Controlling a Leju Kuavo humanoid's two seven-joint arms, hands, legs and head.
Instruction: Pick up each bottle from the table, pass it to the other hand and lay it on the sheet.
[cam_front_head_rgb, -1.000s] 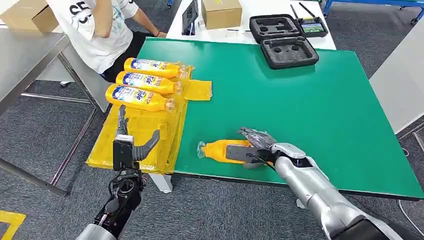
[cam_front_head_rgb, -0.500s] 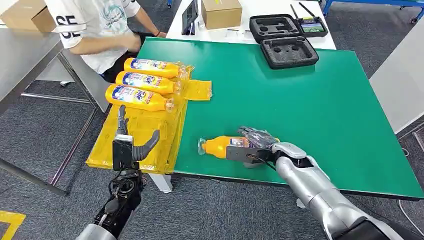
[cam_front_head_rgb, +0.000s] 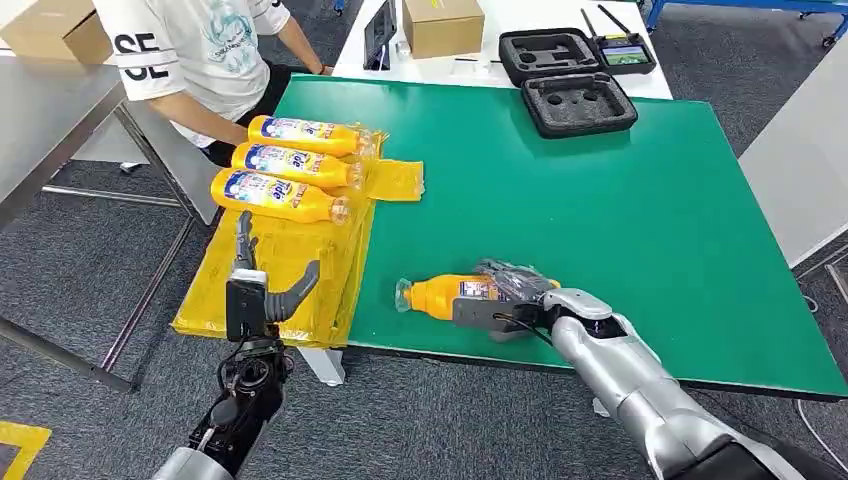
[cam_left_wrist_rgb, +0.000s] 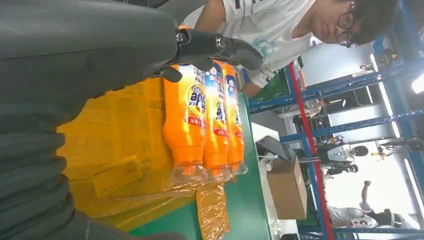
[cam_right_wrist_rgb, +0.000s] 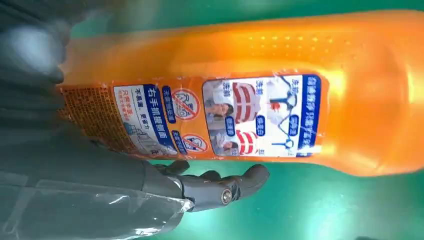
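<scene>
1. Gripping an orange bottle (cam_front_head_rgb: 445, 294) near the green table's (cam_front_head_rgb: 620, 200) near edge, the right hand (cam_front_head_rgb: 505, 295) is wrapping its fingers around the body, cap end pointing left.
2. Hovering over the yellow sheet (cam_front_head_rgb: 290, 270), the left hand (cam_front_head_rgb: 255, 290) is holding nothing, fingers spread.

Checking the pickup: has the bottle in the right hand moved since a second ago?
Barely. The orange bottle is still close to the table's near edge.

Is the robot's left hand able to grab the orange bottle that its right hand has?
Probably not yet. The left hand hovers over the yellow sheet, well apart from the bottle that the right hand holds on the table.
</scene>
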